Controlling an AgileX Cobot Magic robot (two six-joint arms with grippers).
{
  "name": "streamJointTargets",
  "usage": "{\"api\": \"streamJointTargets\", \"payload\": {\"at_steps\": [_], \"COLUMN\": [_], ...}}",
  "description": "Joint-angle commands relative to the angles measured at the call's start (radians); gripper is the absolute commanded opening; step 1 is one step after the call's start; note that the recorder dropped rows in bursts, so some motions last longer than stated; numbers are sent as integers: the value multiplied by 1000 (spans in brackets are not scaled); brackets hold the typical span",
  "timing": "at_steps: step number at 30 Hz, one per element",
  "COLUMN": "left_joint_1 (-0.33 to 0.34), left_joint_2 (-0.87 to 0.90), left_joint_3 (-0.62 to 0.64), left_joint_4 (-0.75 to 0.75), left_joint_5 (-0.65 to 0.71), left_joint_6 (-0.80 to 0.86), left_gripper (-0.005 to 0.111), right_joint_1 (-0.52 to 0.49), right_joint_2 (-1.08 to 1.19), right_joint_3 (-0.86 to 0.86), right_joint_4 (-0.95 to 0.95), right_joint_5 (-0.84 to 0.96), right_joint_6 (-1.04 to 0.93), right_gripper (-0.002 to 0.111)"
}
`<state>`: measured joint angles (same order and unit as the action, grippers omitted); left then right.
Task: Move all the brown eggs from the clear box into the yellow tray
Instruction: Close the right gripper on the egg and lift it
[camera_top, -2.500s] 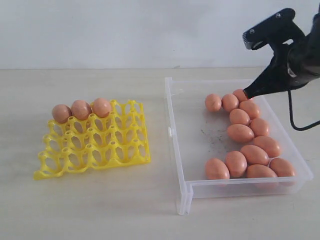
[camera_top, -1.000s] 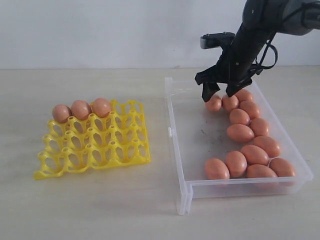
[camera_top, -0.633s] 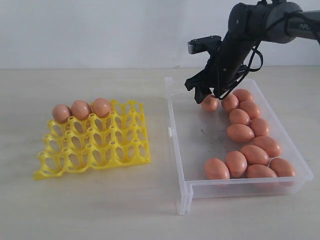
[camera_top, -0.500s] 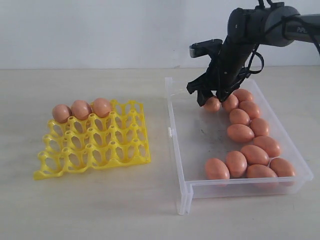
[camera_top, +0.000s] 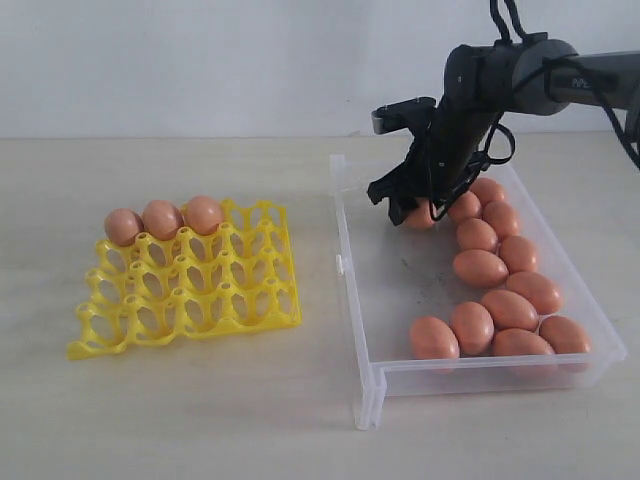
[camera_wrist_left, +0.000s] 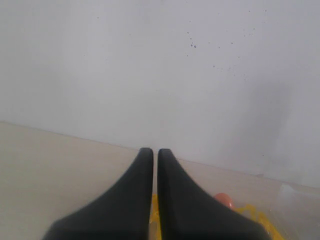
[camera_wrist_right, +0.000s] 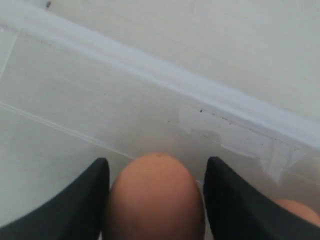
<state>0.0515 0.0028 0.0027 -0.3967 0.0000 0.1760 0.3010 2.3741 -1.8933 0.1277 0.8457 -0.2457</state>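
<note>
The clear box (camera_top: 395, 300) is set right of the yellow tray (camera_top: 250, 290) on the worktop (camera_top: 200, 420). Near the box's far end, the right gripper (camera_top: 418, 205) is half open around one brown egg (camera_wrist_right: 155, 197). If it is gripped off-centre, the smooth egg could be squeezed out and dropped while carried.
</note>
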Motion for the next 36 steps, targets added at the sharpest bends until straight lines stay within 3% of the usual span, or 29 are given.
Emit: {"api": "streamJointTargets", "payload": {"at_steps": [1,2,3,13,20,28,33,36], "left_joint_1": [-4,-4,-4,-4,-4,-4,-4,-4], "left_joint_2": [-3,-3,-3,-3,-3,-3,-3,-3], "left_joint_3": [-3,-3,-3,-3,-3,-3,-3,-3], "left_joint_4": [-3,-3,-3,-3,-3,-3,-3,-3], "left_joint_5": [0,0,0,0,0,0,0,0], "left_joint_6": [9,9,9,9,9,9,9,9], "left_gripper": [4,4,4,4,4,4,4,4], "right_joint_1": [0,0,0,0,0,0,2,26], "right_joint_2": [8,8,8,-40,-127,-359,-527,-566], "right_joint_3": [-3,-3,-3,-3,3,323,587,680], "right_joint_4": [-17,-17,-17,39,182,240,426,454], "right_joint_5": [-2,0,0,-15,-32,-418,-738,-840], "right_joint_6": [-16,-28,-32,-33,-78,-95,-260,-331], "right_gripper": [23,8,0,0,0,0,0,0]}}
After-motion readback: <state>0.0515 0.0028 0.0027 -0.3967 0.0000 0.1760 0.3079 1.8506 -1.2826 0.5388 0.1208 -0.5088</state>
